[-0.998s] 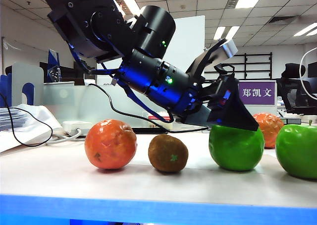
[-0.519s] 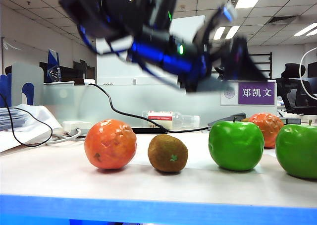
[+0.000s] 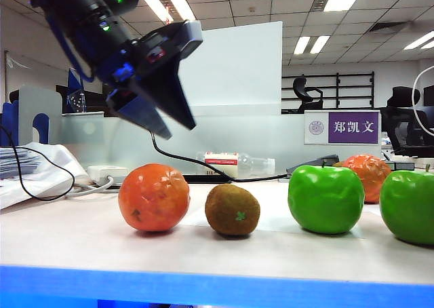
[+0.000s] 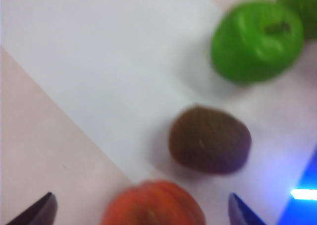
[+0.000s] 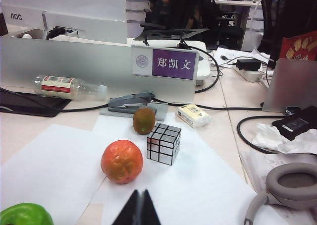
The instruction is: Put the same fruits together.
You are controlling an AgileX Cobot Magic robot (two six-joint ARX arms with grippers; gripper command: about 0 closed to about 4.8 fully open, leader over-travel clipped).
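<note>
At the near edge of the table [image 3: 203, 254] four fruits stand in a row in the exterior view: an orange-red fruit [image 3: 154, 197] on the left, then a brown kiwi [image 3: 232, 210], then two green apples [image 3: 325, 199] side by side on the right. One second ago the left pincer [image 3: 166, 111] was low over the first green apple; now it is high above the orange-red fruit, far to the left, with its jaws spread wide and nothing between them. The apple rests just beside its twin, so I judge that the pair of apples is finished and the arm goes for the next fruit. The left wrist view, blurred, looks down on the orange-red fruit and the kiwi. Farther back the second orange-red fruit [image 3: 366, 176] lies behind the apples, and the right wrist view shows a second kiwi [image 5: 144, 120] beyond it, near a mirror cube [image 5: 164, 143]. The right pincer [image 5: 137, 209] waits on the right side, closed and empty.
</note>
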